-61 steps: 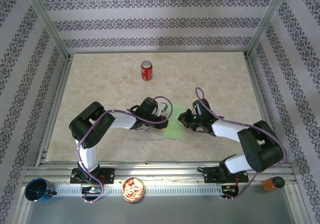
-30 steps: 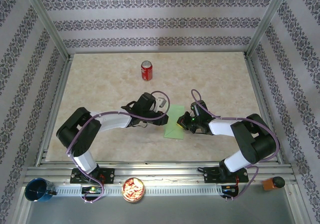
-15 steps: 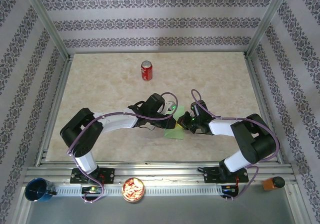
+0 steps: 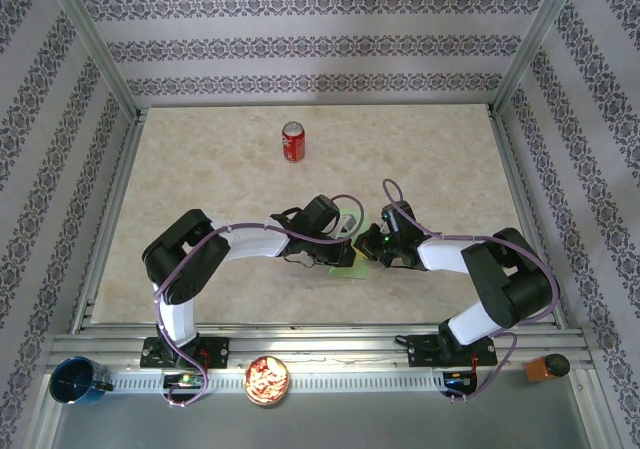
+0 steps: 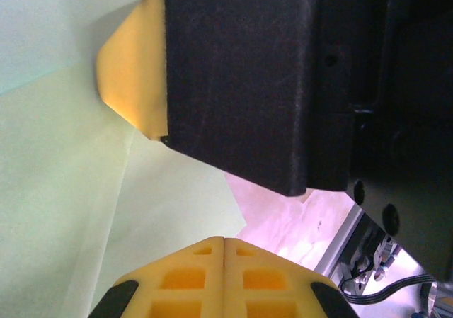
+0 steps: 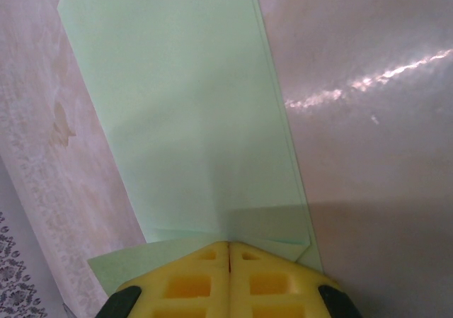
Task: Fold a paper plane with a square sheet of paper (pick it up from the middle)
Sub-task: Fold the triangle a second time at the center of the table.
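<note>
Both closed: left hand (image 5: 224,241), right hand (image 6: 230,246), tips on green paper (image 6: 191,105); red can (image 4: 292,141) label unreadable.

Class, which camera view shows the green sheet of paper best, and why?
The right wrist view: the sheet of paper lies as a long folded strip, edges plain. The top external view gives a small green sliver; the left wrist view, a close creased patch.

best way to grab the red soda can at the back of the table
Grip the red can around the middle of its round wall, coming in level from the near side. It stands upright on the table with nothing touching it, and the arms sit on that side.
</note>
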Action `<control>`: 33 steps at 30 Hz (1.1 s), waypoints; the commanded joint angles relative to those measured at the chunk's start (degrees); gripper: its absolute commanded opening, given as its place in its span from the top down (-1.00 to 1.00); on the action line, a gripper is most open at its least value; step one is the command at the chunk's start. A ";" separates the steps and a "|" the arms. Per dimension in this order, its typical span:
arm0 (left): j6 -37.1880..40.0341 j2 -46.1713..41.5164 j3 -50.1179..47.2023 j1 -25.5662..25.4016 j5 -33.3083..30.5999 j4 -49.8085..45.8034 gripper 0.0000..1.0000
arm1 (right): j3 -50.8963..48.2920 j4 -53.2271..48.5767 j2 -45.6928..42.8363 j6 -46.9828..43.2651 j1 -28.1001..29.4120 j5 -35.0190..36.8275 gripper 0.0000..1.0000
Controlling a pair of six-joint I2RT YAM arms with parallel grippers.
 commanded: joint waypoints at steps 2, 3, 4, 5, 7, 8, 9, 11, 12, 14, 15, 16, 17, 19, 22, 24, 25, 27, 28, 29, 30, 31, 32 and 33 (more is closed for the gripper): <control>-0.10 1.59 1.20 -0.62 -2.42 -3.20 1.00 | -0.82 -3.65 0.27 -0.71 -0.52 1.00 1.00; 0.06 1.88 1.32 -0.65 -2.64 -3.15 1.00 | -0.86 -3.67 0.24 -0.70 -0.51 1.00 1.00; 0.24 2.25 1.52 -0.64 -2.88 -3.50 1.00 | -0.84 -3.63 0.26 -0.71 -0.52 0.92 1.00; 0.48 2.59 1.72 -0.68 -3.25 -4.14 1.00 | -0.91 -3.63 0.24 -0.79 -0.60 0.91 1.00; 1.12 3.05 1.82 -0.58 -3.83 -4.84 1.00 | -0.81 -3.65 0.36 -0.80 -0.69 0.84 1.00; 1.20 3.21 1.68 -0.57 -4.07 -5.00 1.00 | -0.82 -3.64 0.37 -0.89 -0.69 0.83 1.00; 1.29 3.20 1.48 -0.57 -4.28 -5.00 1.00 | -0.94 -3.72 0.26 -0.89 -0.69 0.83 1.00; 1.39 3.28 1.24 -0.48 -4.71 -5.13 1.00 | -1.01 -3.72 0.25 -0.93 -0.78 0.90 1.00; 1.41 3.21 0.95 -0.48 -5.12 -5.13 1.00 | -1.02 -3.83 0.25 -1.03 -0.85 0.91 1.00; 1.40 2.78 0.45 -0.41 -5.53 -4.82 1.00 | -1.01 -3.92 0.49 -1.15 -1.03 0.78 1.00; 1.52 2.69 0.35 -0.35 -5.56 -4.93 1.00 | -0.99 -3.91 0.63 -1.22 -1.13 0.74 1.00; 1.63 2.66 0.31 -0.26 -5.71 -5.04 1.00 | -1.05 -3.92 0.67 -1.24 -1.13 0.69 1.00; 1.88 2.51 0.20 -0.21 -5.82 -5.37 1.00 | -1.16 -3.94 0.70 -1.18 -1.22 0.67 1.00; 2.02 2.00 -0.15 -0.04 -5.95 -5.40 1.00 | -1.27 -3.89 0.67 -1.33 -1.31 0.74 1.00; 2.39 1.11 -0.66 0.14 -5.81 -5.07 1.00 | -1.34 -3.89 0.76 -1.45 -1.47 0.74 1.00; 2.74 0.60 -0.72 0.14 -5.71 -5.05 0.99 | -1.29 -3.99 0.83 -1.57 -1.57 0.82 1.00; 3.05 0.39 -0.74 0.14 -5.73 -5.19 0.99 | -1.32 -4.00 0.99 -1.67 -1.57 0.83 1.00; 3.39 0.04 -0.94 0.22 -5.87 -5.34 0.97 | -1.42 -4.07 1.18 -1.75 -1.66 0.83 1.00; 3.66 -0.13 -1.11 0.25 -6.05 -5.59 0.97 | -1.46 -4.01 1.27 -1.75 -1.66 0.83 1.00; 3.84 -0.43 -1.28 0.40 -6.13 -5.71 0.97 | -1.49 -3.98 1.37 -1.77 -1.66 0.83 1.00; 3.93 -0.58 -1.64 0.47 -6.17 -5.56 0.97 | -1.47 -3.98 1.46 -1.85 -1.66 0.83 1.00; 3.86 -0.88 -1.93 0.57 -6.17 -5.42 0.96 | -1.51 -3.98 1.55 -1.81 -1.66 0.83 1.00; 3.85 -1.04 -2.26 0.73 -5.97 -5.32 0.96 | -1.44 -3.98 1.65 -1.92 -1.66 0.83 1.00; 3.85 -1.04 -2.36 0.90 -5.87 -5.37 0.96 | -1.45 -3.97 1.72 -1.94 -1.70 0.75 1.00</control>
